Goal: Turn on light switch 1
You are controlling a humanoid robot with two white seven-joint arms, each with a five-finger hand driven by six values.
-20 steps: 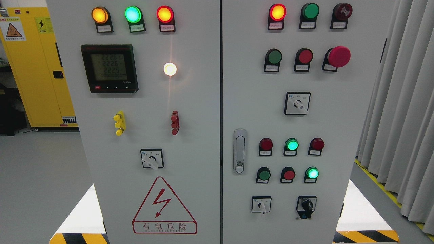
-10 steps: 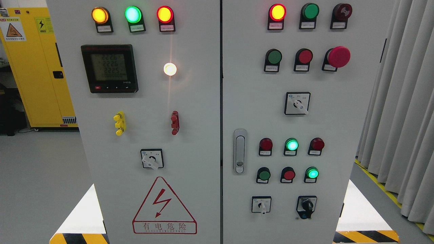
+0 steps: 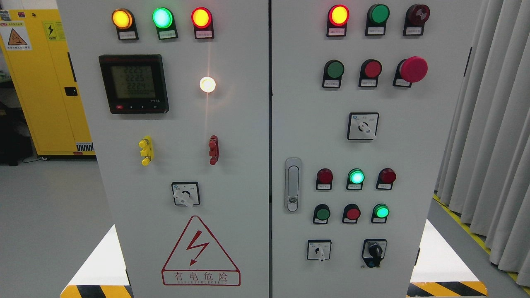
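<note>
Head view: neither hand shows, so their state cannot be told. A grey cabinet [image 3: 240, 124] with two doors carries four rotary switches; which is light switch 1 cannot be told. Its left door's top edge holds three lit lamps [image 3: 162, 18]. Curtains [image 3: 492, 136] hang right.

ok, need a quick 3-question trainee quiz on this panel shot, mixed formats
1. True or false: a robot hand is touching the cabinet door.
2. Which lamp in the left door's top row glows green: A left, B middle, C right?
3. Fill in: the big red mushroom button sits on the ___ door.

Key
1. False; no hand is in view.
2. B, the green lamp, between the amber lamp and the red lamp.
3. Right.
</note>
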